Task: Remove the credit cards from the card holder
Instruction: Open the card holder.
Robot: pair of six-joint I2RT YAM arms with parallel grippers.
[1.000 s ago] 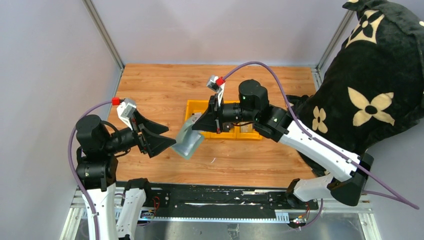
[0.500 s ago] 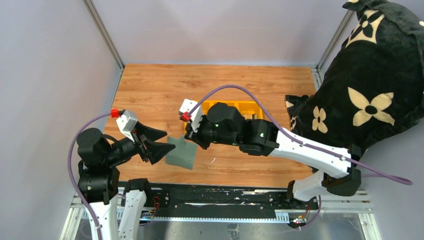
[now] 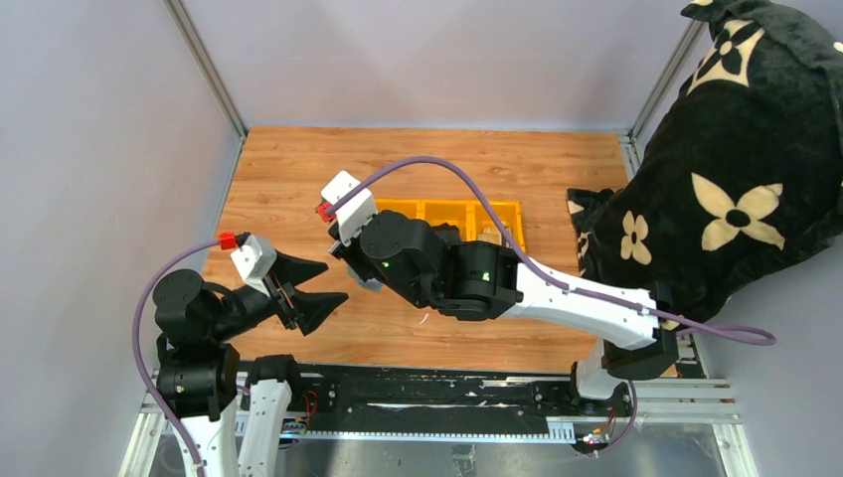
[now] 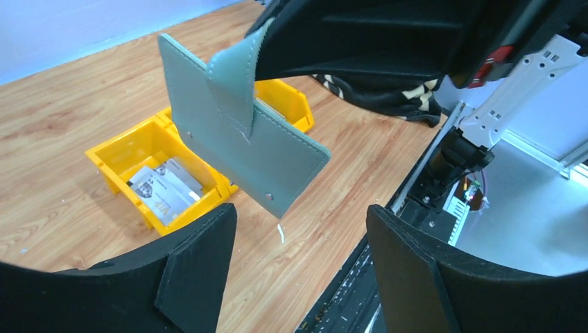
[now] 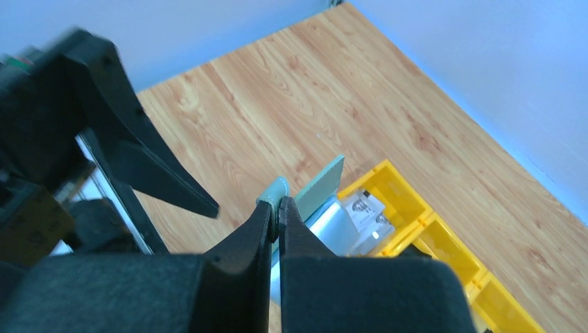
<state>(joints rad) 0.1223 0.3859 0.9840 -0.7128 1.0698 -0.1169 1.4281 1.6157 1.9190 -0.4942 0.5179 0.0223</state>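
The card holder (image 4: 243, 132), a pale grey-green wallet, hangs in the air by its strap, tilted over the wood table. My right gripper (image 5: 279, 205) is shut on that strap (image 5: 276, 189). In the top view the right wrist (image 3: 398, 258) covers the holder. My left gripper (image 4: 301, 215) is open and empty, just near and left of the holder, also seen from above (image 3: 320, 285). Silvery-grey credit cards (image 4: 165, 191) lie in the end yellow bin (image 4: 125, 149); they also show in the right wrist view (image 5: 364, 208). No black card shows.
A row of yellow bins (image 3: 467, 212) stands mid-table. A big black plush with pale flower marks (image 3: 736, 169) fills the right side. Grey walls and metal posts close the table; the black base rail (image 3: 427, 388) runs along the near edge.
My right arm has moved a little left and up, keeping the holder near my left gripper. The left gripper has drawn back and down a little, still open.
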